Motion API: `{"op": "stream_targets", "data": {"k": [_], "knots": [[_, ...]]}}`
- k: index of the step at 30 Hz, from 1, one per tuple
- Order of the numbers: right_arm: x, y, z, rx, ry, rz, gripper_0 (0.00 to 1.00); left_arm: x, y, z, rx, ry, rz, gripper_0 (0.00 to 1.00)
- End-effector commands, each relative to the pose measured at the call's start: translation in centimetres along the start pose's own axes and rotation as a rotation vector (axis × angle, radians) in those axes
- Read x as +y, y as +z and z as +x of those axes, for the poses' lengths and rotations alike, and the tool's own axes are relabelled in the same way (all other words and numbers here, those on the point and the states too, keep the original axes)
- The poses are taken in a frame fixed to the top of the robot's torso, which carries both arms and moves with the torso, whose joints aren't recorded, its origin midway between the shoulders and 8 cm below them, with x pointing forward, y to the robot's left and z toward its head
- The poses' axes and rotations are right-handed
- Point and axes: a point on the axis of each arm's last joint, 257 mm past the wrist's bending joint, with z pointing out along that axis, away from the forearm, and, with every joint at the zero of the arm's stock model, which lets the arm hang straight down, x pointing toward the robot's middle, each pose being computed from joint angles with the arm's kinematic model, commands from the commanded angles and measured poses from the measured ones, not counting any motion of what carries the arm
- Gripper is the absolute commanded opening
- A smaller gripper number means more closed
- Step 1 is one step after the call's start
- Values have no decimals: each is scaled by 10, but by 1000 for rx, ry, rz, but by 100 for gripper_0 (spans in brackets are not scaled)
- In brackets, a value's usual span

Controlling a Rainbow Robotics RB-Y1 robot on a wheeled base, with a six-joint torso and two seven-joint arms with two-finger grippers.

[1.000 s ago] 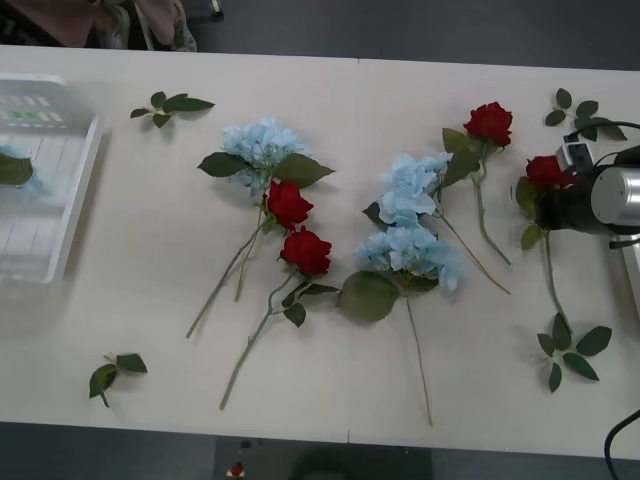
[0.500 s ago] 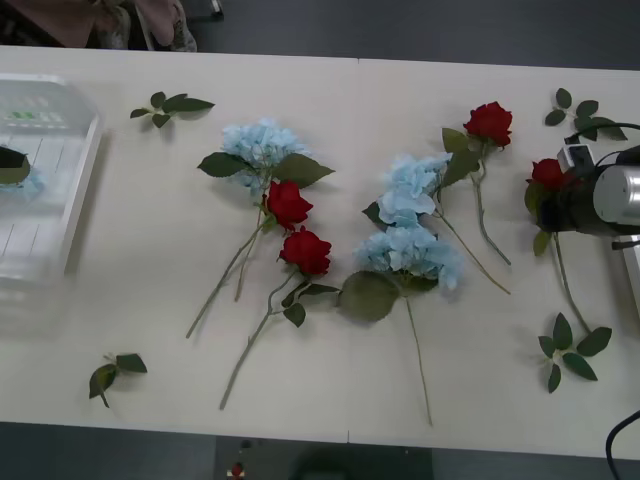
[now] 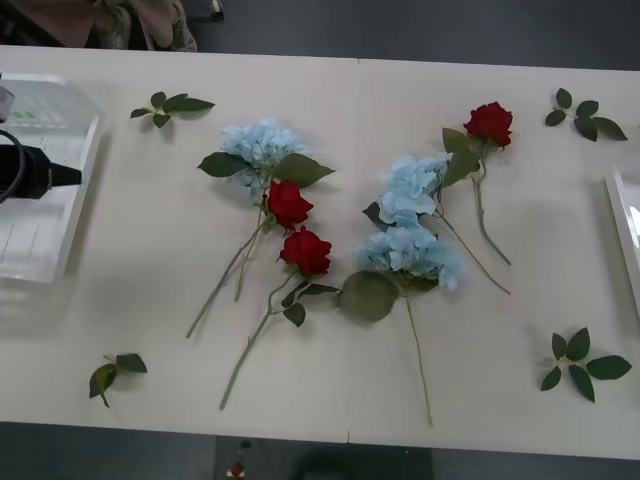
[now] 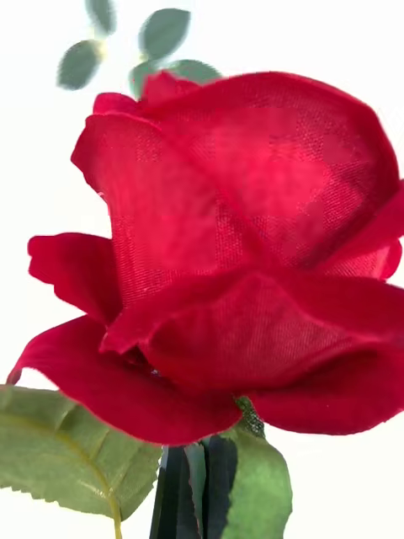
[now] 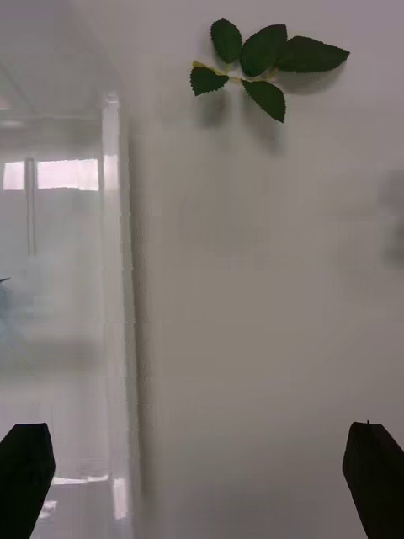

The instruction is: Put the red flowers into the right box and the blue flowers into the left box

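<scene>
Your left gripper (image 5: 202, 472) hangs over the left box (image 3: 45, 215) rim, black fingers (image 5: 374, 467) spread wide, holding nothing. The right wrist view has 1 red rose (image 4: 244, 253) up close, dark fingers clamped on its stem. On the table (image 3: 150, 300), 3 red flowers (image 3: 305, 250) lie among 3 blue flowers (image 3: 410, 250). The right box (image 3: 628, 235) edges in at right.

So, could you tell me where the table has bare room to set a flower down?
Bare table lies between the left box and the left cluster of blue flowers, and between the top-right red rose and the right box. The middle is crowded with crossing stems.
</scene>
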Motion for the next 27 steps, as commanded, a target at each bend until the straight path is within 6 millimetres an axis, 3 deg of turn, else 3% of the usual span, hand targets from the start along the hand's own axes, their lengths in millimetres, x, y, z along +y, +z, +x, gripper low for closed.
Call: {"op": "stream_targets", "data": {"k": [1, 4, 10, 16, 19, 27], "knots": [[-57, -45, -34, -66, -66, 108, 0, -29, 5, -27, -42, -28, 26, 100], [-82, -44, -34, -68, -79, 136, 0, -40, 14, -26, -42, -52, 34, 100], [-124, -4, -25, -101, -88, 161, 0, -65, 31, -22, -44, -108, 59, 100], [-147, 40, 14, -45, -53, 193, 0, -86, 42, -22, -30, -176, 72, 100], [-147, 62, 39, 0, -39, 190, 0, -99, 46, -25, -27, -190, 77, 100], [-124, 99, 61, 7, -22, 165, 0, -135, 63, -24, -17, -231, 86, 100]]}}
